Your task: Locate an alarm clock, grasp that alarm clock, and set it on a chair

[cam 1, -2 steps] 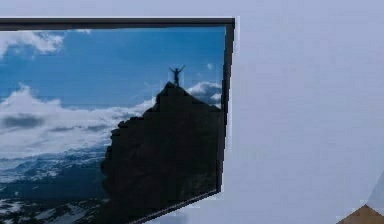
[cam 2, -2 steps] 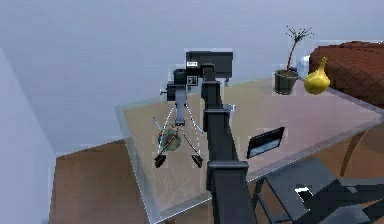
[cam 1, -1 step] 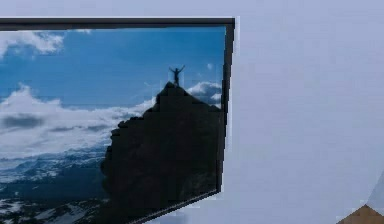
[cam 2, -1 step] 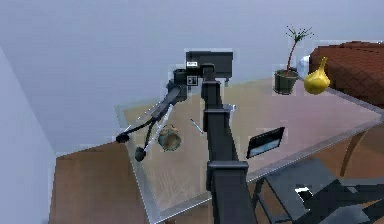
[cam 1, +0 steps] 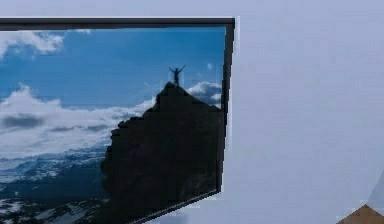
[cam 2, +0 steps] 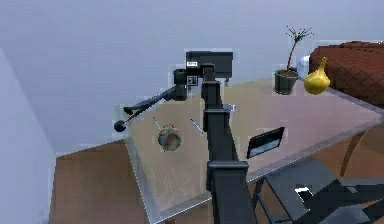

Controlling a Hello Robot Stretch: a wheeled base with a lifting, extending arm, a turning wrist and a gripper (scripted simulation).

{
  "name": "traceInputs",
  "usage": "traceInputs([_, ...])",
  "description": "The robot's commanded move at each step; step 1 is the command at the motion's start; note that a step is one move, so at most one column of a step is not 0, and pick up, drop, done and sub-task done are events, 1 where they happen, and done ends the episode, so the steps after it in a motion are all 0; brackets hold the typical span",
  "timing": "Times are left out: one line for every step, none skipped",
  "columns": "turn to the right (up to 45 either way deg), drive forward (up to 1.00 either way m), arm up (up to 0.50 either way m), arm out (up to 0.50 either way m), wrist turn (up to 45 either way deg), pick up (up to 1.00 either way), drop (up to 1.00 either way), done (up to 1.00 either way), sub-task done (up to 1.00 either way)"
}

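**Where the arm (cam 2: 222, 150) stretches over a glass table (cam 2: 330, 115), an alarm clock (cam 2: 168, 139) rests**

The small round clock stands on the glass just beside the arm. The gripper (cam 2: 128, 120), seen against bare wall, holds nothing. A potted plant (cam 2: 288, 72) stands at the table's far corner.

The arm (cam 2: 222, 140) stretches over a glass table (cam 2: 325, 120). On it stand a potted plant (cam 2: 288, 72), a yellow gourd (cam 2: 318, 78) and a small round object (cam 2: 169, 140).

Place: a room in a home
Wall: framed mountain picture (cam 1: 120, 120)
Table (cam 2: 330, 120): glass-topped, potted plant (cam 2: 289, 72) right of the hand (cam 2: 140, 110)
Floor (cam 2: 90, 190): wood
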Motion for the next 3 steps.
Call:
traceInputs([0.0, 0.0, 0.0, 0.0, 45.0, 0.0, 0.0, 0.0, 0.0])
traceInputs([0.0, 0.0, 0.0, 0.0, 9.0, 0.0, 0.0, 0.0, 0.0])
traceInputs([0.0, 0.0, -0.3, 0.0, 0.0, 0.0, 0.0, 0.0, 0.0])
